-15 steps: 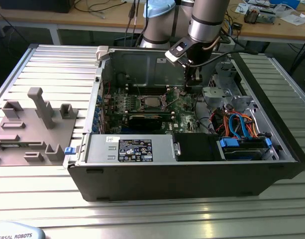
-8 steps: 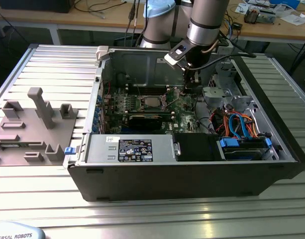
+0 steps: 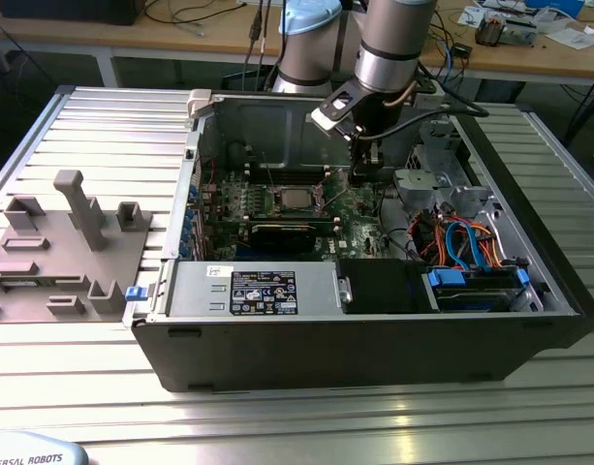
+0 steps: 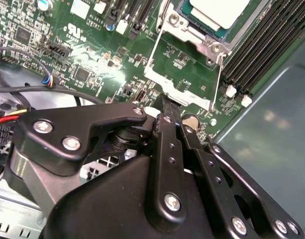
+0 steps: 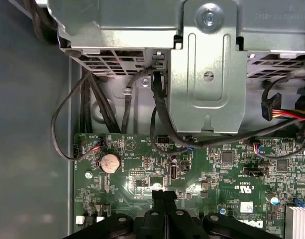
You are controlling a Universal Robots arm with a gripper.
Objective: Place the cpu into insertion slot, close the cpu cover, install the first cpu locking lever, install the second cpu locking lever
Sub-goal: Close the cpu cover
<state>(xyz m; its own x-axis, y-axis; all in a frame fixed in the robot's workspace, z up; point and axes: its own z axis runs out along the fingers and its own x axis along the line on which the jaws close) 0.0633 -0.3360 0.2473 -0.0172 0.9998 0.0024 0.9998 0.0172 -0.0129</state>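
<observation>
The cpu lies flat in the insertion slot on the green motherboard, its silver top facing up; in the exterior view the cpu sits mid-board inside the open computer case. The cpu cover is swung open, a thin silver frame with the board showing through its opening. My gripper is shut with nothing held, its black fingertips just short of the cover's free edge. It hangs over the board to the exterior view's right of the cpu and also appears in the first wrist view.
Long black memory slots run beside the socket. A metal drive cage, black cables and a coin cell lie near the gripper. The case's power supply and a grey fixture tray stand at the exterior view's left.
</observation>
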